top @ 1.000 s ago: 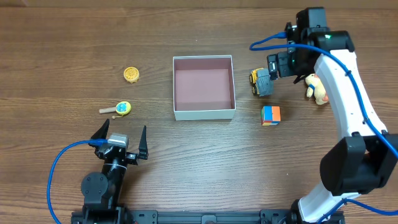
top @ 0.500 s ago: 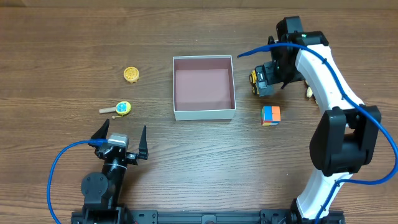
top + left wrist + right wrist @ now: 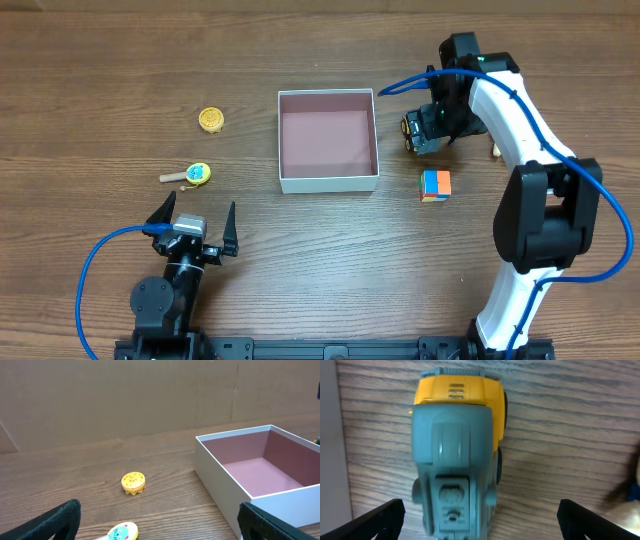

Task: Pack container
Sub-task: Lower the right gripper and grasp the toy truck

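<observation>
My right pincer (image 3: 481,517) has come down over the yellow-grey toy truck (image 3: 457,455), fingers apart on both sides of it, so I judge the grasp is near, and the empty box (image 3: 328,182) waits just beside it on the counter (image 3: 300,270).

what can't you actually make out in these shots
- Tan toy: overhead, right arm covers nearly all of it; likely the blur at the right wrist view's edge.
- Toy truck: overhead, right gripper hides much of it.
- Container: left wrist, far right corner cut off by the frame.
- Blue-faced toy: left wrist, cut by the bottom edge.
</observation>
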Controlling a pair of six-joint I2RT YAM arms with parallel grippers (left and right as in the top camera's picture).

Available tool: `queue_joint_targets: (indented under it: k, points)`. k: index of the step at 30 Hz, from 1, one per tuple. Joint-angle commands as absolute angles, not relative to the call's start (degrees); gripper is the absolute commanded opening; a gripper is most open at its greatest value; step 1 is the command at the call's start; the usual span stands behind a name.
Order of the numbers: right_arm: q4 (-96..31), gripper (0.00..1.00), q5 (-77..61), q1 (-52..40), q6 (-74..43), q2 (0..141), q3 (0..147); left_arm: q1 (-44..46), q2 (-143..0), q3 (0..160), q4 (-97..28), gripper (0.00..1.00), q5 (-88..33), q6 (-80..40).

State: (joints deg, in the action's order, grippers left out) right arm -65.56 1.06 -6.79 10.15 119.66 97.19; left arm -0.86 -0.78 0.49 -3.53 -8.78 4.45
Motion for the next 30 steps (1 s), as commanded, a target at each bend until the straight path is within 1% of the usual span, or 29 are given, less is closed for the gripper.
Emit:
queue_joint_targets:
  k: [1,15,16,19,27,29,30]
  points:
    - [-64.9,1.00,0.3,-6.8,10.4,120.0,98.3,-1.1,-0.3,0.3,-3.6,1.00,-8.6,3.7]
    - [-64.5,1.00,-1.6,-6.8,10.6,120.0,97.5,-1.1,-0.3,0.3,-3.6,1.00,-8.6,3.7]
    - [-64.3,0.98,-1.6,-6.8,10.5,120.0,97.3,-1.1,-0.3,0.3,-3.6,1.00,-8.6,3.7]
    - [-64.1,0.98,-1.6,-6.8,10.6,120.0,97.0,-1.1,-0.3,0.3,-3.6,1.00,-8.6,3.7]
    - [-63.7,0.89,-1.6,-6.8,10.5,120.1,96.7,-1.1,-0.3,0.3,-3.6,1.00,-8.6,3.7]
    - [-63.7,0.81,-1.6,-6.8,10.5,120.2,96.7,-1.1,-0.3,0.3,-3.6,1.00,-8.6,3.7]
    - [-63.7,0.79,-1.6,-6.8,10.5,120.3,96.7,-1.1,-0.3,0.3,-3.6,1.00,-8.6,3.7]
